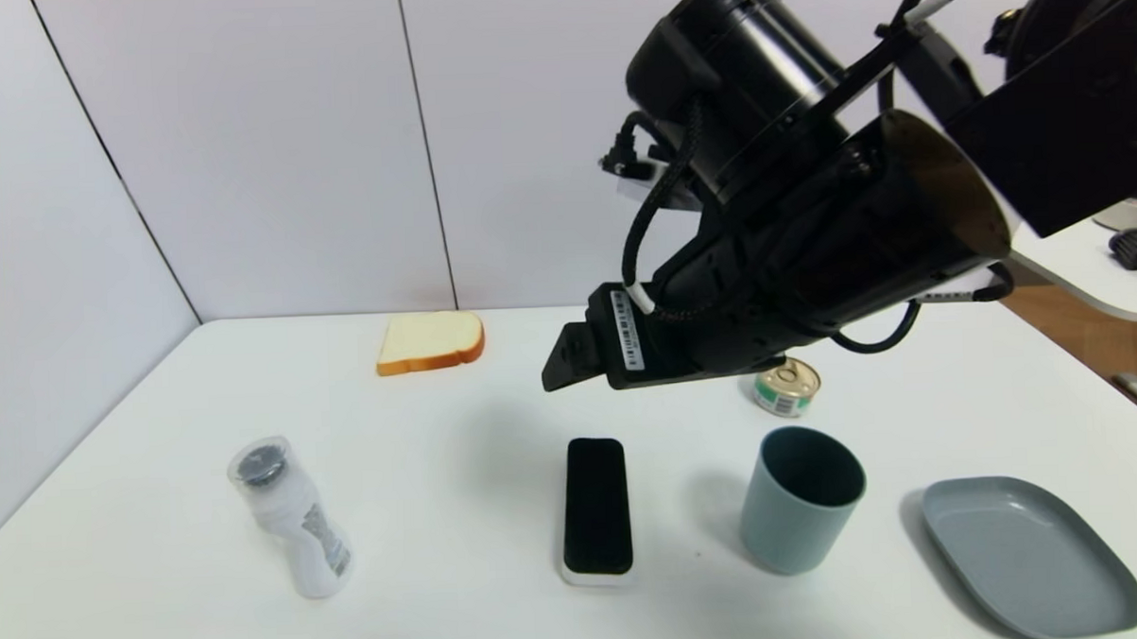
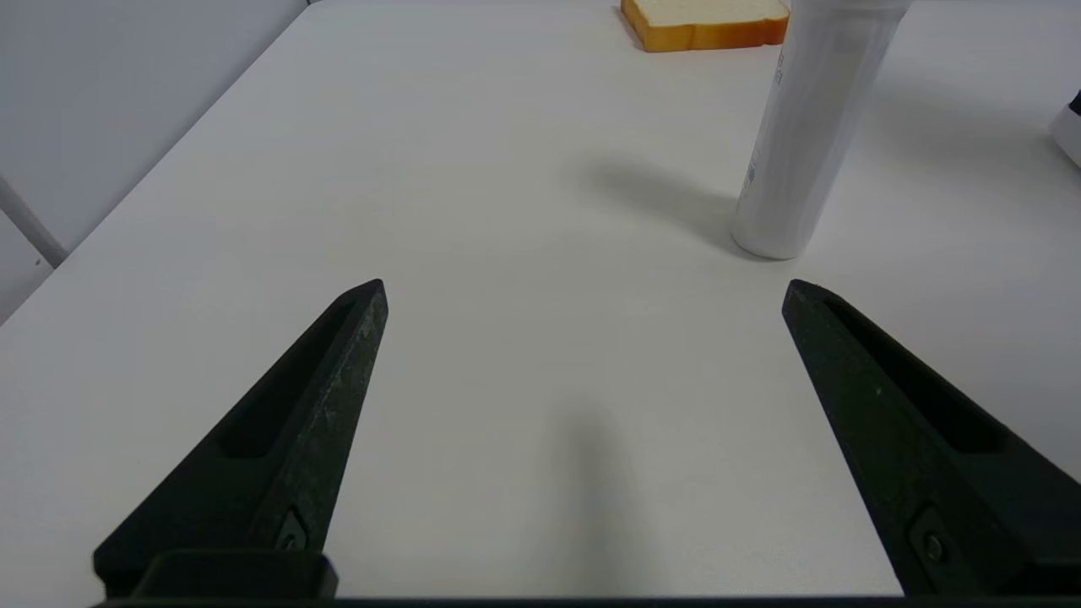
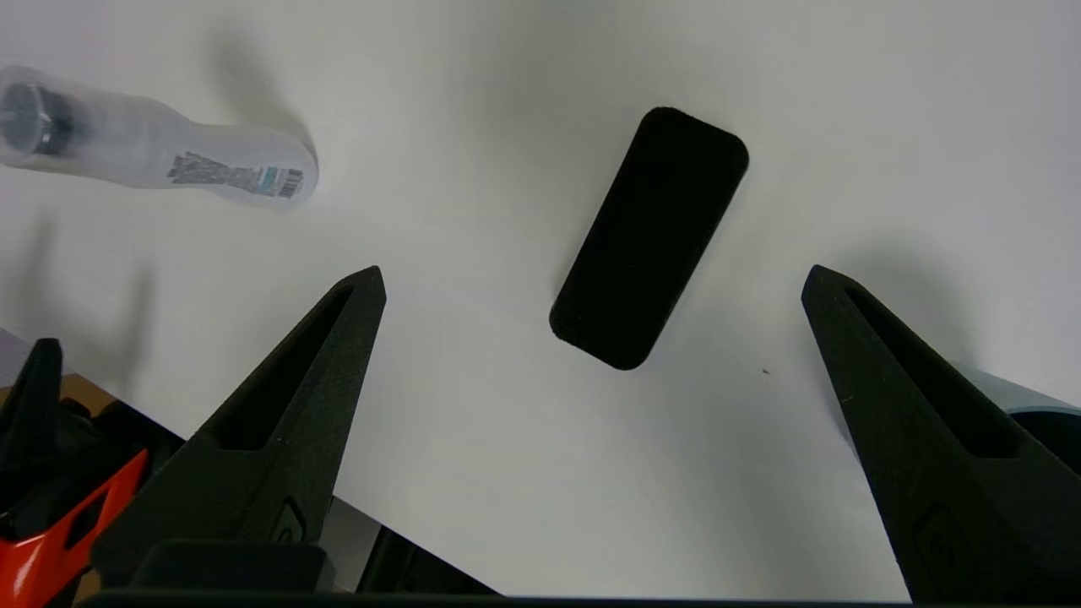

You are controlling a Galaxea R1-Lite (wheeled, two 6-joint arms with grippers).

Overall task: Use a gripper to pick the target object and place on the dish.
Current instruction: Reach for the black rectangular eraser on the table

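Closest to the right wrist camera, the right gripper holds its black fingers spread wide with nothing between them, and we see the black-topped block on the table beyond their tips. That block is our target object: it lies flat on its white base, near the middle of the table, its long side running away from the torso. We judge the wide spread is there to leave room on both flanks as the arm comes down; since the block sits aslant to the fingers, a small turn of the wrist would probably let them meet its narrow width squarely. Just to its right stands the grey-blue cup, upright and close enough that we would want the outer finger to clear it. Past the cup, the dish rests at the right, its shallow bowl facing up, ready to take the block. On the other side the white bottle stands well apart, while the tin can and the bread slice lie farther back, away from the likely path. Our left gripper idles empty over the left part of the table, fingers apart.
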